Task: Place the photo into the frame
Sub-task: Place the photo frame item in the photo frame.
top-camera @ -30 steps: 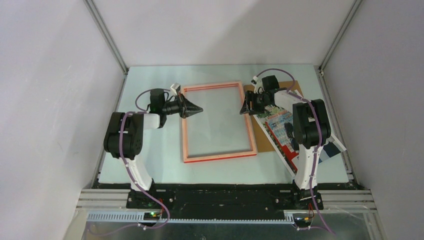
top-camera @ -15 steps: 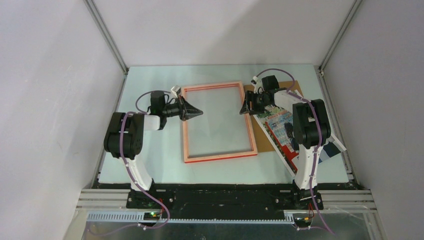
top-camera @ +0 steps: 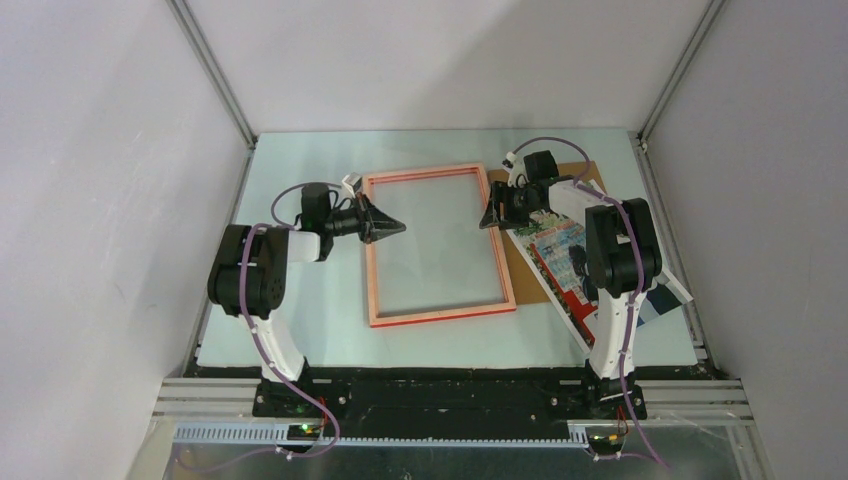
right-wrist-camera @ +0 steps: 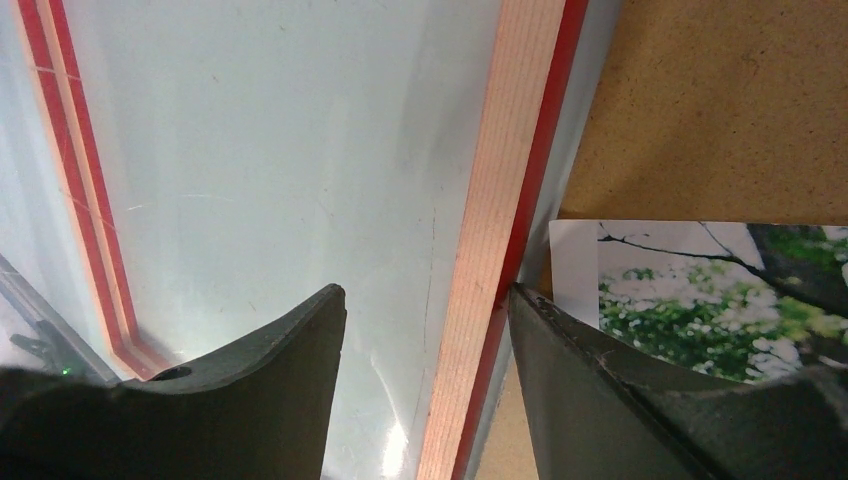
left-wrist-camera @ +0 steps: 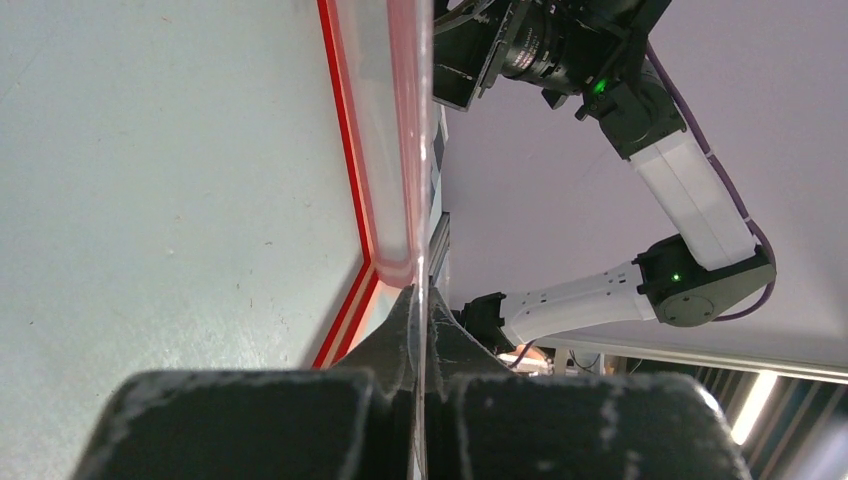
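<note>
Frame (top-camera: 440, 314) back-up at table centre, photo (top-camera: 560, 245) at its 3 o'clock on backing board (right-wrist-camera: 720, 100); left gripper (top-camera: 395, 226) closed at 9 o'clock rail, right gripper (top-camera: 492, 215) open astride 3 o'clock rail, and should probably close squarely without catching the photo's corner.

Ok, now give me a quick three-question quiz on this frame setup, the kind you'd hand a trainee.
1. True or false: the photo already sits inside the frame.
2. The right pincer is: A shut on the photo; B open, astride the frame's right rail; C out of every view.
3. Fill in: the photo lies picture side up, partly on the brown ___.

Key: 1 false, it lies to the right of the frame. 2 B. 3 backing board.
</note>
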Available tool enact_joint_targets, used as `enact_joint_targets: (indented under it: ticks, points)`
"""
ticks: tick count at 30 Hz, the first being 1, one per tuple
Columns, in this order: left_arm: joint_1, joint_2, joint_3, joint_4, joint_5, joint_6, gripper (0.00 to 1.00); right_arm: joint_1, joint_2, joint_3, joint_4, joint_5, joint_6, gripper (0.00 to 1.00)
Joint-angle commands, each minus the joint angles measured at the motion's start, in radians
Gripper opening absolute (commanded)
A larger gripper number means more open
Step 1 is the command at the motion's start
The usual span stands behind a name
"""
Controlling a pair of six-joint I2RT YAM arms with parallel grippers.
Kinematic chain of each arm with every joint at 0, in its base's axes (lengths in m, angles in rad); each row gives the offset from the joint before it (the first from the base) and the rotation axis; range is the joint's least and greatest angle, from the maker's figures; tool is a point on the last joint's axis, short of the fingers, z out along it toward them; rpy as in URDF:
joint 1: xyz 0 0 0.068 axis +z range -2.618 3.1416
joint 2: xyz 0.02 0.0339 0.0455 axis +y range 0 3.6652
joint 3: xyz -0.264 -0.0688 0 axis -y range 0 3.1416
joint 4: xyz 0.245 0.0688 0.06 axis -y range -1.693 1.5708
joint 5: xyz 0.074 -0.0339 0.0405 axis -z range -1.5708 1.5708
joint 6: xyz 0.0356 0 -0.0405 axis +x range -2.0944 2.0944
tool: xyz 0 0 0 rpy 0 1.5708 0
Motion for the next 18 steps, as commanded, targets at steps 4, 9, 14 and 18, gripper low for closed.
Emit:
enact_joint_targets:
  ticks: [4, 9, 14, 18]
  points:
    - [-0.010, -0.004, 0.010, 0.038, 0.041, 0.029, 0.00, 0.001, -0.002, 0.022, 0.014, -0.009, 0.003, 0.65]
    - [-0.012, 0.004, 0.021, 0.038, 0.047, 0.037, 0.00, 0.003, -0.002, 0.022, 0.013, -0.010, 0.002, 0.65]
    - [-0.017, -0.002, 0.021, 0.038, 0.049, 0.052, 0.00, 0.003, 0.000, 0.022, 0.014, -0.009, 0.001, 0.66]
    - [-0.018, -0.012, 0.022, 0.038, 0.049, 0.063, 0.00, 0.003, 0.002, 0.023, 0.014, -0.012, 0.003, 0.65]
